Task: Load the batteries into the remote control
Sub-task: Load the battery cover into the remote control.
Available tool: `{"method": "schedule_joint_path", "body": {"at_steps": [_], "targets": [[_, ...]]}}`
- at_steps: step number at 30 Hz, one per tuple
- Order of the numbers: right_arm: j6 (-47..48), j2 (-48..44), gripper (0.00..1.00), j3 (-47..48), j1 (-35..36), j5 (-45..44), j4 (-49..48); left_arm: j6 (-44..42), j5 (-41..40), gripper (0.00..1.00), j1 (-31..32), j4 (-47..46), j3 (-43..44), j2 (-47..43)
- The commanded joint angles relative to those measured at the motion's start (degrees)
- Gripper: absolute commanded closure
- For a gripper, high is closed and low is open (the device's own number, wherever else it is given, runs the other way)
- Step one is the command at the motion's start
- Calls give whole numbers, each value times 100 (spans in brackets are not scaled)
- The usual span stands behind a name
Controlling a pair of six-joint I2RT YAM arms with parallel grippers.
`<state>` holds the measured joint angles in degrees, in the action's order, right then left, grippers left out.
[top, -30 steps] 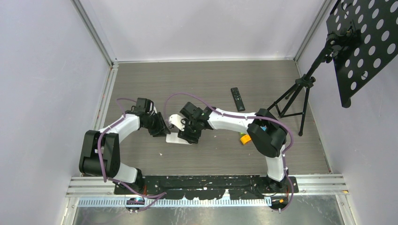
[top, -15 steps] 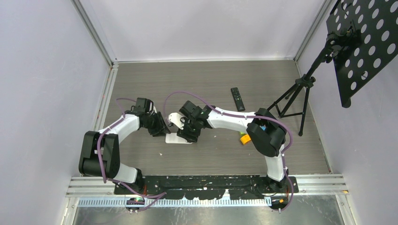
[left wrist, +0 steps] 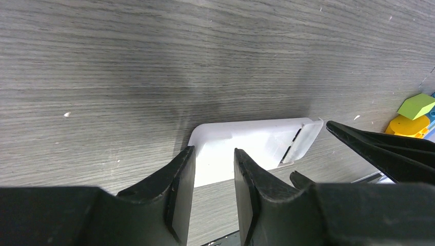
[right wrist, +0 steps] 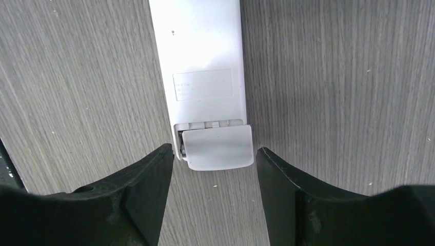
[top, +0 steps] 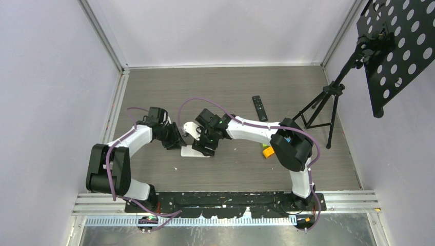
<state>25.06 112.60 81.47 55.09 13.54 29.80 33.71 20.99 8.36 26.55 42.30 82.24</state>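
— What has changed in the last second?
— Little. My right gripper [right wrist: 214, 151] has crept a touch toward the far side. The long white plastic remote control [right wrist: 202, 46] has not stirred and lies back-up between my two hands.
— And the hands?
— The right is spread wide, a finger either side of the pale rectangular battery cover [right wrist: 220, 141], touching neither edge. The cover juts past the remote's end with a dark slit at one corner, so I judge the opening half done. My left gripper [left wrist: 213, 151] is at the other end, fingers nearly together with a slim gap (whether they press the casing, I cannot tell).
— Batteries?
— I see no batteries anywhere.
— The room?
— A grey wood-grain table [right wrist: 333, 77] and pale lilac walls [top: 220, 31]. A small black remote [top: 259, 108] lies well beyond, and green and orange blocks [top: 268, 151] sit by my right arm. A black tripod [top: 328, 102] carries a perforated black board [top: 400, 46].
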Motion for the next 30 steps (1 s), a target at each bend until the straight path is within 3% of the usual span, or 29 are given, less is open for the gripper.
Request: {"method": "schedule_joint_path", "body": {"at_steps": [1,7,15,20,24,30], "targets": [[-158,-193,33,238,-35,300,96,-129,-21,64,-8,60,190,-232],[-1134,-567,27,161,-188,154,-245,-89,-62,59,-8,78,184,-343],[-4556,-1238,27,-750,-901,-950,-1223,-75,-221,37,-4,137,45,-653],[-5888,-1133,27,-1036,-974,-1173,-1113,-14,-156,25,-1,53,-247,-883],[-6515,-953,28,-1147,-979,-1118,-1290,99,4,23,-1,-110,-543,-941],[-7278,-650,38,-1197,-972,-757,-1599,277,171,28,-1,-315,-861,-813]]}}
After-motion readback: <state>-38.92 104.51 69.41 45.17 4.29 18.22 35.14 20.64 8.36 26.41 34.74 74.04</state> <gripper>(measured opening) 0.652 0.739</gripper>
